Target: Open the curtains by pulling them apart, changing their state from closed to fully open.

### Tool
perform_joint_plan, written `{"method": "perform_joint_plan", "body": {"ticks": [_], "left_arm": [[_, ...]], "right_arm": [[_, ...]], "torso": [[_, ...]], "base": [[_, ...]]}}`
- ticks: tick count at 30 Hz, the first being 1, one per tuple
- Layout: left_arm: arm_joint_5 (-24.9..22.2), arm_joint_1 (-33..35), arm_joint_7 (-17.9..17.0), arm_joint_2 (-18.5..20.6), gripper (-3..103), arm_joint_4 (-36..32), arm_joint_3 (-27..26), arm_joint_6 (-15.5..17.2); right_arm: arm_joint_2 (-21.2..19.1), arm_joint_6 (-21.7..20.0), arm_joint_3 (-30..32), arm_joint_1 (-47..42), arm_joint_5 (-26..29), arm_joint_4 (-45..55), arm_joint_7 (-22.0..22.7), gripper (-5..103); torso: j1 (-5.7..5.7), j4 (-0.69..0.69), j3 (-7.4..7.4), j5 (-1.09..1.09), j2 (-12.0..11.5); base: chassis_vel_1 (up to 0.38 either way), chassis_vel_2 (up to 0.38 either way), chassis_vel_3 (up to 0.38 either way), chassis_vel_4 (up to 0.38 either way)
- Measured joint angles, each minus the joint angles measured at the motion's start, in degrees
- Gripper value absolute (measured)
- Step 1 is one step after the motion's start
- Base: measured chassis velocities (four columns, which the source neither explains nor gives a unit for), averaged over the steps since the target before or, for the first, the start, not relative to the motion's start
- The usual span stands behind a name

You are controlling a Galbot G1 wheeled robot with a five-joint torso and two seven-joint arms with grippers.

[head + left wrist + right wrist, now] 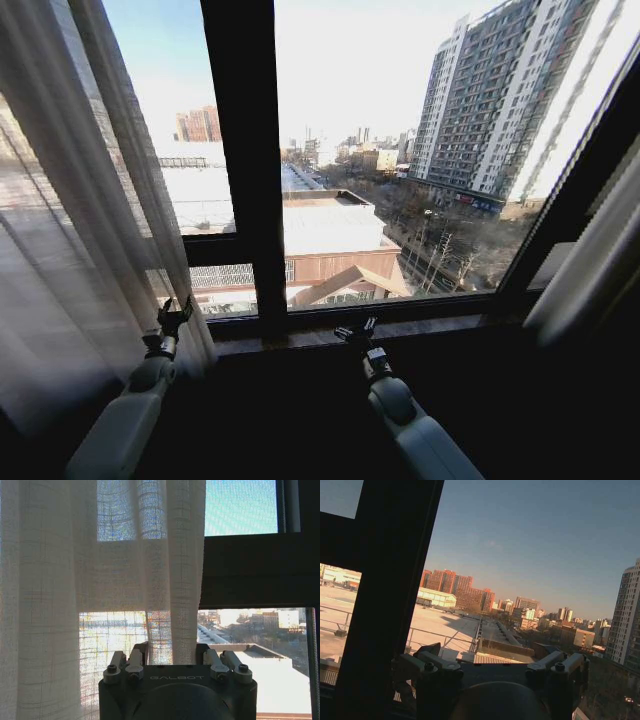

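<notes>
Curtains (90, 200) hang bunched at the left of the head frame, with a second panel (600, 250) gathered at the right edge, so the window frame (245, 150) and glass between them stand bare. The left gripper (175, 312) sits at the left panel's inner edge, jaws spread around a pleat (177, 580). The right gripper (355, 330) hovers by the sill (420, 325) in the lower centre, jaws spread and empty. Sheer and light, the fabric should slide easily but may slip; pinching a gathered fold looks safest.
</notes>
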Motion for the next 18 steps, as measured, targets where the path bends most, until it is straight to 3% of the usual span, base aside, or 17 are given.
{"method": "perform_joint_plan", "body": {"ticks": [1, 3, 7, 10, 12, 18], "left_arm": [[0.0, -0.1, 0.0, 0.0, 46, 0.1, 0.0, -0.1], [0.0, -0.1, 0.0, 0.0, 46, 0.1, 0.0, -0.1], [-0.1, -0.3, 0.0, 0.0, 24, 0.1, -0.1, -0.1], [-0.1, -0.1, -0.1, -0.1, 18, -0.3, -0.4, -0.1], [-0.1, 0.6, -0.2, -0.1, 8, -1.1, -0.9, -0.2], [-0.4, 3.2, -0.5, 0.4, 0, -3.7, -2.4, -0.2]], "right_arm": [[0.0, 0.0, 0.0, 0.0, 0.0, 0.0, 0.0, 100], [0.0, 0.0, 0.0, 0.0, 0.0, 0.0, 0.0, 100], [0.0, 0.0, 0.0, 0.0, 0.0, 0.0, 0.0, 100], [0.0, 0.0, 0.0, 0.0, 0.0, 0.0, 0.0, 100], [0.0, 0.0, 0.0, 0.0, 0.0, 0.0, 0.0, 100], [0.0, 0.0, 0.0, 0.0, 0.0, 0.0, 0.0, 100]], "torso": [[0.0, 0.0, 0.0, 0.0, 0.0], [0.0, 0.0, 0.0, 0.0, 0.0], [0.0, 0.0, 0.0, 0.0, 0.0], [0.0, -0.01, 0.0, 0.01, 0.0], [0.0, -0.01, 0.0, 0.0, 0.0], [0.0, 0.0, 0.0, 0.0, 0.0]], "base": [[0.0, 0.0, 0.0, 0.0], [0.0, 0.0, 0.0, 0.0], [0.0, 0.0, 0.0, 0.0], [0.0, 0.0, 0.0, 0.0], [0.0, 0.0, 0.0, 0.0], [0.0, 0.0, 0.0, 0.0]]}}
